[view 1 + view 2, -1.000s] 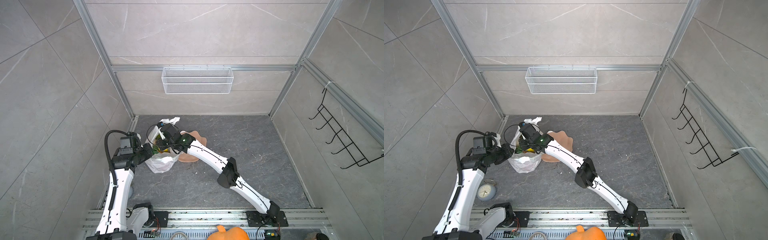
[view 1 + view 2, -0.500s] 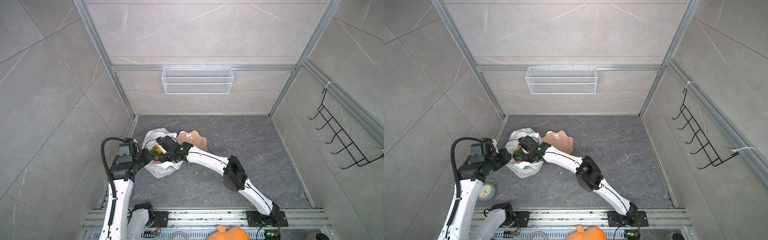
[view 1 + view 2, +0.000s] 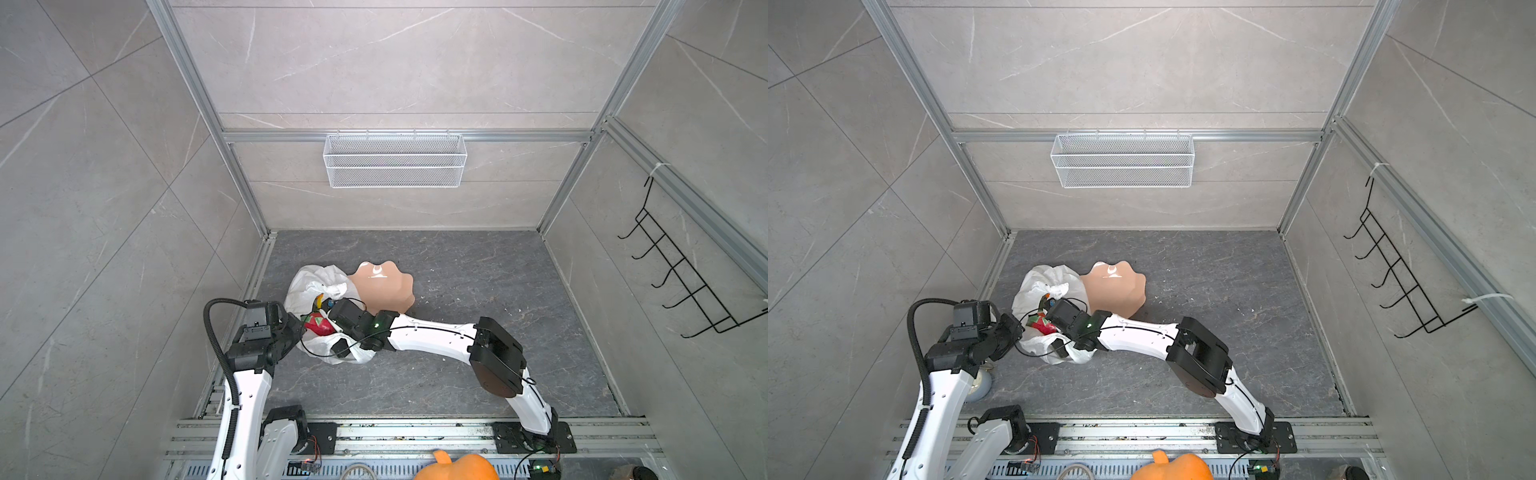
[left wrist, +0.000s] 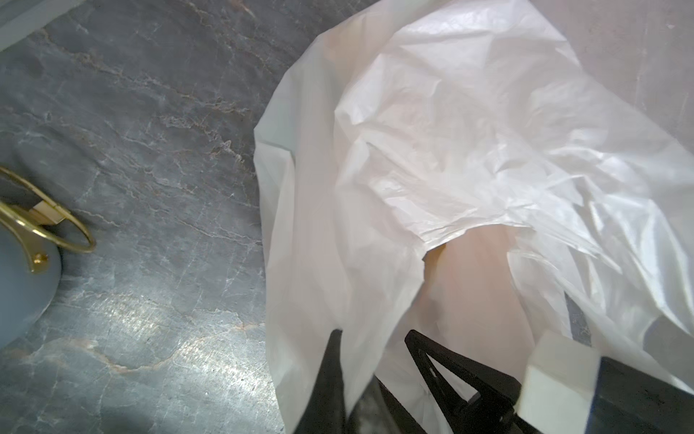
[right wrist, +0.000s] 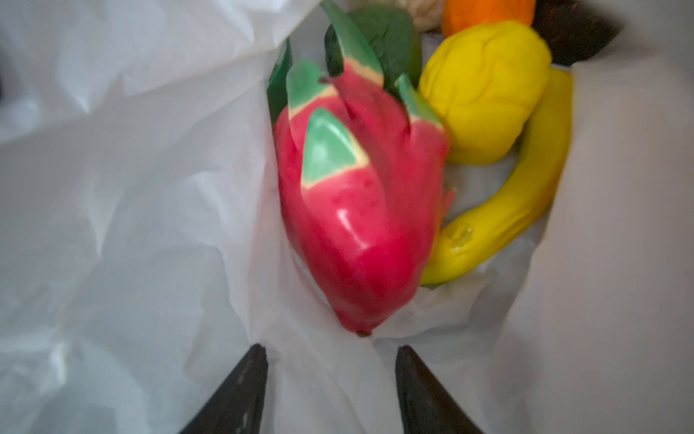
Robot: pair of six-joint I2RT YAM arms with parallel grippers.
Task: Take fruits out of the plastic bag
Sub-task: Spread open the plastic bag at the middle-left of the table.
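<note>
Crinkly translucent white bag [image 3: 309, 282] lies on the tabletop's [image 3: 478, 266] near left, touching a smooth scalloped peach bowl [image 3: 386, 286]. Left fingers [image 4: 333, 364] pinch its thin film. Right fingers [image 5: 253, 372], parted and empty, sit inside, just short of a glossy red dragon fruit [image 5: 360, 233] beside a curved banana [image 5: 525, 203] and lumpy lemon [image 5: 484, 94].

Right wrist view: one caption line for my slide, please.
Open right gripper faces dragon fruit, lemon and banana inside plastic bag.

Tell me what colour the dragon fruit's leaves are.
The dragon fruit has green leaves edged in pale yellow; they show best in the right wrist view.
</note>
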